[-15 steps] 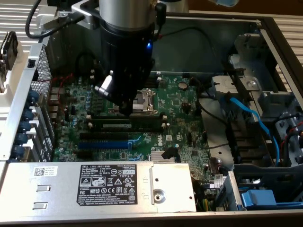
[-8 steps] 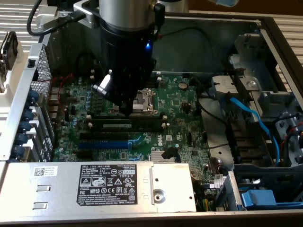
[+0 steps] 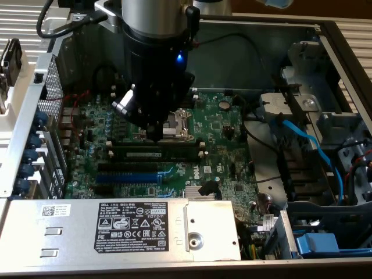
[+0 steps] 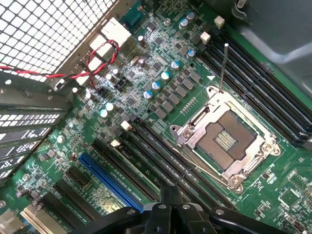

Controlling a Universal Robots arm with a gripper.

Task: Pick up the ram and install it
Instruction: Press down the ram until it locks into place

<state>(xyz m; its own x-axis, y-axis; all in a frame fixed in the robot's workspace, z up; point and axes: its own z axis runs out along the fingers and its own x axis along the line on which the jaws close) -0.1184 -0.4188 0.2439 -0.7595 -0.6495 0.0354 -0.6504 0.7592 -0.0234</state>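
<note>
One ram (image 3: 152, 152) lies seated along a black slot (image 3: 148, 160) beside the CPU socket (image 3: 176, 123), the gripper (image 3: 152, 131) poised right above it, perhaps for pressing, its jaws shut and empty.

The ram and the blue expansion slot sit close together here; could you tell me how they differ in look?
The ram is a dark-green stick with a pale label, while the blue expansion slot is bright blue plastic with no label. The ram looks longer than the blue expansion slot. The ram lies nearer the CPU socket; the blue expansion slot sits farther from it. Both run parallel across the motherboard.
</note>
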